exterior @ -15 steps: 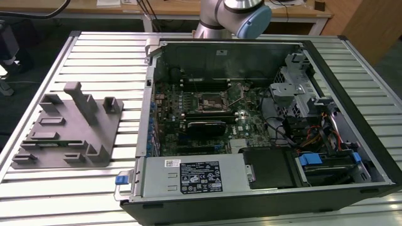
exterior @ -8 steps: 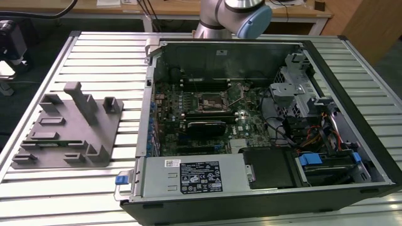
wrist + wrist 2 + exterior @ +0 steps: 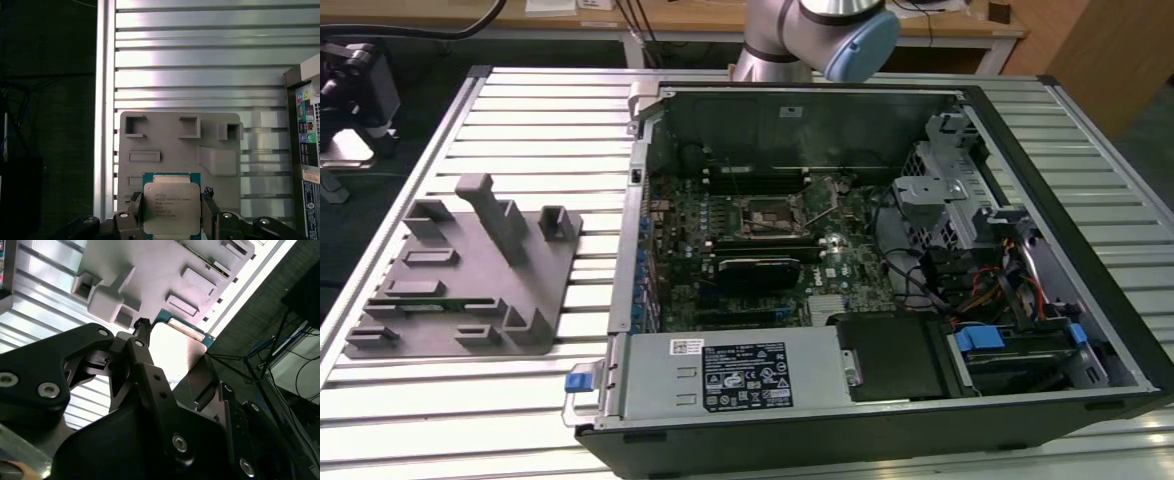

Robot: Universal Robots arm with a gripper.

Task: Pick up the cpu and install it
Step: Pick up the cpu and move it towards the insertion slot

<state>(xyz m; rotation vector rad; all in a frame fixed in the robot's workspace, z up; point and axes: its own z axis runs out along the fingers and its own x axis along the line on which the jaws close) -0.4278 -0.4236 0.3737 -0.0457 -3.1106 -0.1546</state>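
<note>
Silvery cpu [image 3: 171,212] with a greenish rim is gripped flat by the hand [image 3: 171,199], which is closed on two of its opposite edges. It hangs in the air over the grey fixture [image 3: 180,150], which lies by an edge of the slatted metal bench [image 3: 200,75]. Black-framed socket [image 3: 771,215] sits inside the open computer case [image 3: 854,440] beside the fixture.

Print on the cpu [image 3: 171,207] and the power-supply label [image 3: 747,377] cannot be read.

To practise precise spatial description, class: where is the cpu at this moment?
In both wrist views the cpu sits gripped between the fingers of the gripper, with the grey fixture on the slatted table behind it.
</note>
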